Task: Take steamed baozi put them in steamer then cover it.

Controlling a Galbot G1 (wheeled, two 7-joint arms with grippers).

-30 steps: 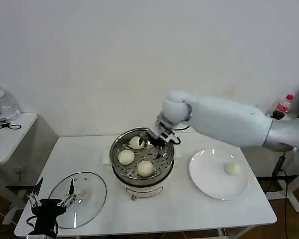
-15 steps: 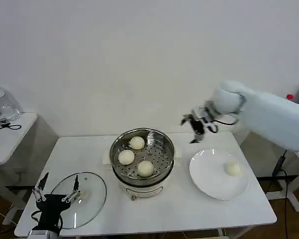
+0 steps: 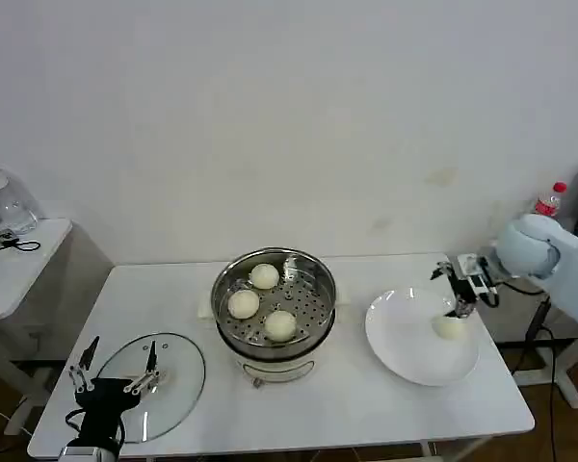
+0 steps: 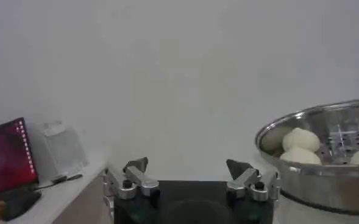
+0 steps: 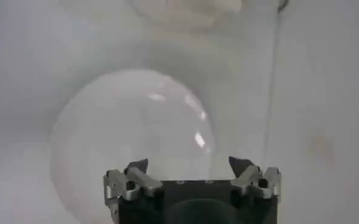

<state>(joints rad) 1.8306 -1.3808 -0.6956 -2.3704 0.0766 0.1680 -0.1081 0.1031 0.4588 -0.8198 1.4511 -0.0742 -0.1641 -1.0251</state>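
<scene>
Three baozi (image 3: 263, 302) sit in the steamer (image 3: 274, 337) mid-surface; a fourth (image 3: 449, 327) lies on the plate (image 3: 405, 351) at 3 o'clock, right end effector (image 3: 456, 289) released well above it; left end effector (image 3: 111, 371) released over the cover (image 3: 173, 380) at 8 o'clock.

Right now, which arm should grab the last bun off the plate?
Right. Its open end effector is moving high above the last baozi on the plate. The left end effector, also open, sits by the cover, across the steamer.
</scene>
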